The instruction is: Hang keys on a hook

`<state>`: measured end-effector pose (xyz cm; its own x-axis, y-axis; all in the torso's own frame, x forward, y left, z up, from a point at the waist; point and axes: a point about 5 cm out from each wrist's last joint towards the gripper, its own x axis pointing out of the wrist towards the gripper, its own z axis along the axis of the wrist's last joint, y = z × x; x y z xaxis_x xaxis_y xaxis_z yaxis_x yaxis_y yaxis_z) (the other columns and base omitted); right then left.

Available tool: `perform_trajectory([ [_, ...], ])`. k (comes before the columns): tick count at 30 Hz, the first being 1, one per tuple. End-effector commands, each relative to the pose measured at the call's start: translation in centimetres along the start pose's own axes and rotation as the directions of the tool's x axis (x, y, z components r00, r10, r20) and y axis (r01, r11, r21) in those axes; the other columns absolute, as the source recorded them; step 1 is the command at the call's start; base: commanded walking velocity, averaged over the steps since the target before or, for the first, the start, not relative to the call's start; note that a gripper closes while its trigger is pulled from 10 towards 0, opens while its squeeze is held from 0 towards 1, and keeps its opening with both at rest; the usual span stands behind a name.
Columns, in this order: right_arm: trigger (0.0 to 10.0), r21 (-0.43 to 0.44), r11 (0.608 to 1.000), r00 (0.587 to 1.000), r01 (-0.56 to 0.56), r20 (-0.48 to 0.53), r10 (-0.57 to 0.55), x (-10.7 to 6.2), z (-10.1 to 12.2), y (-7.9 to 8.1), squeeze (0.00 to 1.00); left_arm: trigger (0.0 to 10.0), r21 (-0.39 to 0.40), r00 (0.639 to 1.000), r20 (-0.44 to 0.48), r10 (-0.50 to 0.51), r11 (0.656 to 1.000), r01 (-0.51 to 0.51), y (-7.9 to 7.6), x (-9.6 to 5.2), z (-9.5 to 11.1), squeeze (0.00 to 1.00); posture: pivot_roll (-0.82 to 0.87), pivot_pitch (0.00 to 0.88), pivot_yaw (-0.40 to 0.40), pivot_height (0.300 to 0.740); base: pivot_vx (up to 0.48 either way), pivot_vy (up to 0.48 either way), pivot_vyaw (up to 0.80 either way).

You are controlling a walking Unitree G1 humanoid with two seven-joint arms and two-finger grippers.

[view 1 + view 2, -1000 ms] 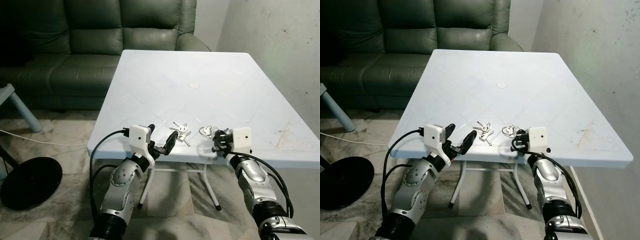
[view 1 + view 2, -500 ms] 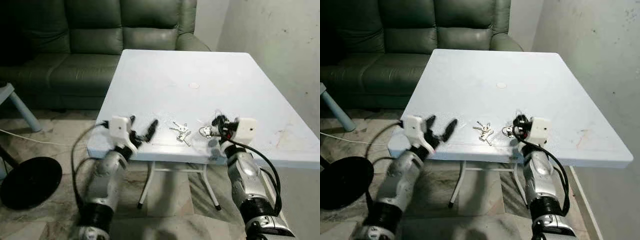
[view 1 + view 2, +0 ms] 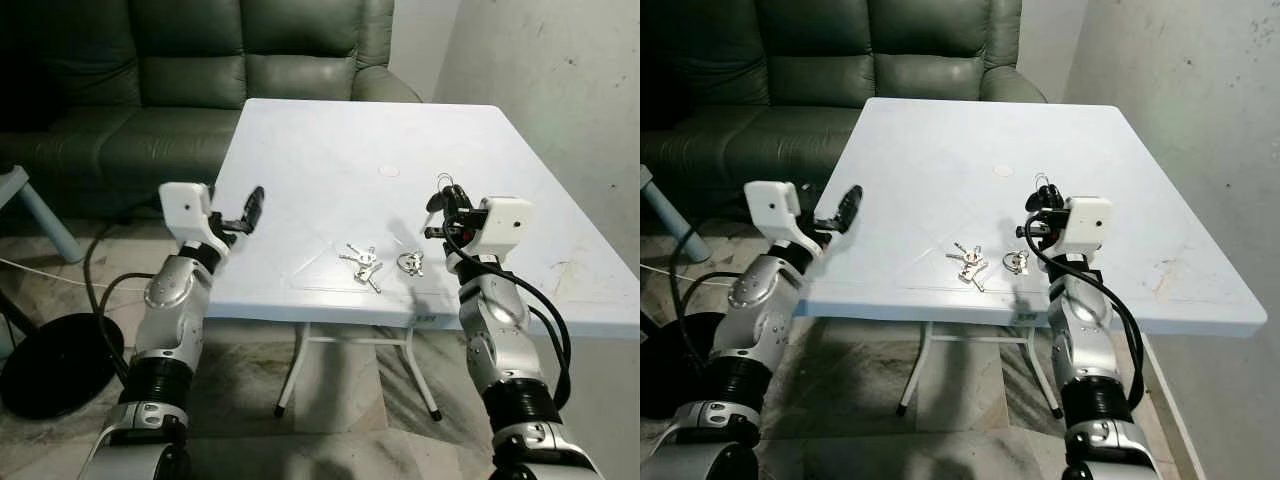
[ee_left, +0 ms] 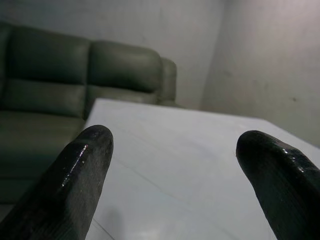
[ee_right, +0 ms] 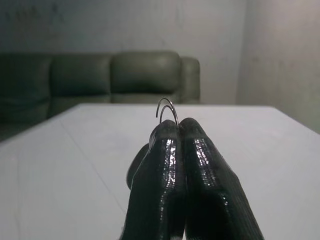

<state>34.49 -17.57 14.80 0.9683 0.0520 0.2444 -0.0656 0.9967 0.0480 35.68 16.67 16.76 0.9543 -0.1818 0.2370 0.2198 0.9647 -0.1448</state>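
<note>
– Left gripper [image 3: 245, 207] first: how does it stand?

– Raised off the left edge of the table [image 3: 330, 170], its two black fingers spread wide with nothing between them. I take it to be kept ready as the free hand for the pick-up.

– And the keys?

– Some keys [image 3: 361, 264] lie flat on the tabletop, lower than both grippers and between them, nearer the right one and touched by neither. They are a small splayed bunch of silvery metal. Just beside them, on the right gripper's side, sits a ring [image 3: 410, 263] of the same bright metal with something small on it that I cannot make out.

– So what has the right gripper [image 5: 178, 131] got?

– Its fingers are pressed together, and a thin curved wire stands up from between the tips. I judge that to be the ring of another bunch of keys, with a black key head showing beside the fingers. It is held up above the table, to the right of the ring.

– How will these things handle?

– The tabletop is smooth pale plastic, so flat keys will be awkward to get under. The glossy, rounded fingers may slip on wire this thin. A dark green leather sofa [image 3: 200, 90] stands beyond both grippers, behind the table.
</note>
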Motion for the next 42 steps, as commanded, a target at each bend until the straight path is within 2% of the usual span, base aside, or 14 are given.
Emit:
perform_trajectory([
  [1, 10.0, 0.014, 1.000, 1.000, -0.008, 0.012, 0.008, -0.1, 0.4, 0.2, 0.00, 10.0, 0.002, 1.000, -0.005, 0.023, 1.000, -0.023, 0.3, -0.4, 0.0, 0.00, 0.00, 0.000, -0.021, 0.732, 0.000, 0.000, 0.00],
  [7, 10.0, -0.037, 0.999, 1.000, -0.013, -0.018, 0.012, -1.6, -0.3, 0.8, 0.00, 10.0, -0.012, 0.996, -0.043, 0.082, 0.997, -0.082, 0.5, -1.6, -1.2, 0.00, 0.00, 0.000, -0.008, 0.732, 0.000, 0.000, 0.00],
  [10, 10.0, -0.043, 0.998, 0.998, -0.051, -0.048, 0.049, -1.8, -0.6, 1.3, 0.00, 10.0, -0.023, 0.996, -0.046, 0.081, 0.996, -0.082, 0.3, -1.5, -1.2, 0.00, 0.00, 0.005, -0.008, 0.732, 0.000, 0.000, 0.00],
  [15, 10.0, -0.047, 0.997, 0.998, -0.053, -0.048, 0.051, -1.9, -0.3, 1.6, 0.00, 10.0, -0.023, 0.995, -0.044, 0.085, 0.996, -0.086, 0.0, -1.0, -0.9, 0.00, -0.02, 0.004, -0.005, 0.732, 0.000, 0.000, 0.00],
  [23, 10.0, -0.064, 0.998, 0.997, -0.031, -0.079, 0.026, -2.1, -0.4, 0.8, 0.00, 10.0, -0.046, 0.998, -0.045, 0.054, 0.997, -0.056, -0.5, -0.5, -0.9, 0.00, -0.02, 0.007, -0.001, 0.732, 0.000, 0.000, 0.00],
  [26, 10.0, -0.075, 0.997, 0.996, -0.026, -0.090, 0.019, -2.2, -0.3, 0.7, 0.00, 10.0, -0.022, 0.998, -0.055, 0.035, 0.999, -0.036, -0.7, -0.7, -1.1, 0.00, -0.03, 0.006, 0.000, 0.732, 0.000, 0.000, 0.00],
  [29, 10.0, -0.135, 0.990, 0.996, -0.027, -0.086, 0.016, -2.2, -0.2, 0.6, 0.00, 10.0, -0.024, 0.996, -0.077, 0.038, 0.999, -0.040, -0.5, -0.8, -1.4, 0.00, -0.03, 0.009, 0.004, 0.732, 0.000, 0.000, 0.00],
  [33, 10.0, -0.151, 0.988, 0.997, -0.037, -0.072, 0.026, -2.4, -0.3, 0.6, 0.00, 10.0, -0.039, 0.995, -0.077, 0.065, 0.997, -0.068, -0.2, -0.8, -1.5, 0.00, -0.03, 0.010, 0.005, 0.732, 0.000, 0.000, 0.00],
  [42, 10.0, -0.124, 0.991, 0.996, -0.058, -0.077, 0.048, -2.3, -0.2, 1.0, 0.00, 10.0, -0.055, 0.995, -0.075, 0.064, 0.996, -0.069, -0.6, -0.7, -1.7, 0.00, -0.03, 0.005, 0.003, 0.732, 0.000, 0.000, 0.00],
])
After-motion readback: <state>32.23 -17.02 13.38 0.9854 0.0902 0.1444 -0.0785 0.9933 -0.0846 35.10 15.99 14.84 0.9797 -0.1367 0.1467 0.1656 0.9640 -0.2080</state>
